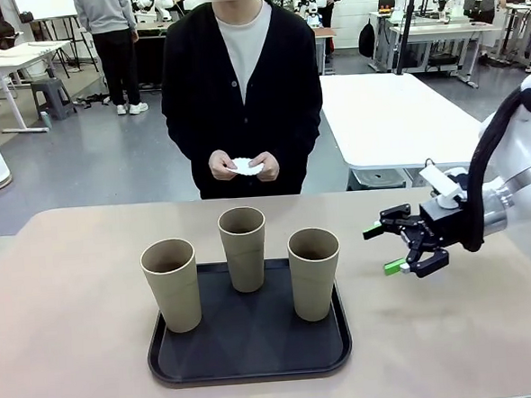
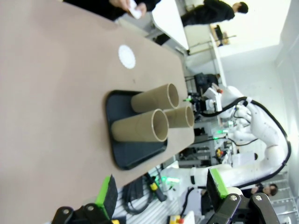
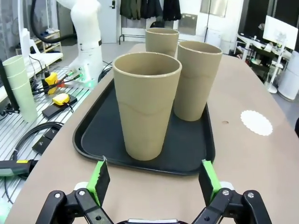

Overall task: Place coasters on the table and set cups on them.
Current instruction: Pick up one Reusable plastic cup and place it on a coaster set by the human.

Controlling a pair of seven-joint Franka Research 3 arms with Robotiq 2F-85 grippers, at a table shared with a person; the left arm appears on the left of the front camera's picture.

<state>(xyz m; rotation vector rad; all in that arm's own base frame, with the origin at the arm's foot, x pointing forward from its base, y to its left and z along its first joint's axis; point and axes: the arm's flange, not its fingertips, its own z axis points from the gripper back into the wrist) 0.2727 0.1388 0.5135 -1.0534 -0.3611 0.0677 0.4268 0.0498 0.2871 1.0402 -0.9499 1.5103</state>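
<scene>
1. Cups (image 1: pixel 241 227), three of them, stand upright on a black tray (image 1: pixel 248 358). The tray's front rim lies near the robot's edge of the worktop (image 1: pixel 64 301).
2. The left cup (image 1: pixel 172 284) and right cup (image 1: pixel 314 273) stand nearest, one toward each side rim of the tray. The middle cup (image 1: pixel 243 254) stands behind and between them, near the back rim. All three are apart from one another, mouths open, and what shows of their insides is bare.
3. The right pincer (image 1: pixel 384 249) hangs above the worktop just right of the tray. It is beside the right cup but apart from it, jaws spread, grasping nothing.
4. The left pincer (image 2: pixel 163 189) is released as well, jaws wide with nothing between them. The worktop's edge and the tray lie ahead of it.
5. Bare worktop spreads wide on both sides of the tray, and a narrower strip runs behind it.
6. One coaster (image 3: pixel 256 122) lies flat on the worktop beyond the tray's far rim, on the person's side and clear of the tray.
7. At the far edge a person (image 1: pixel 241 92) holds white lacy paper (image 1: pixel 245 167) in both hands (image 1: pixel 223 164). Whether it is one piece or several cannot be told.
8. A white table (image 1: pixel 395 110) stands farther off to the right.
</scene>
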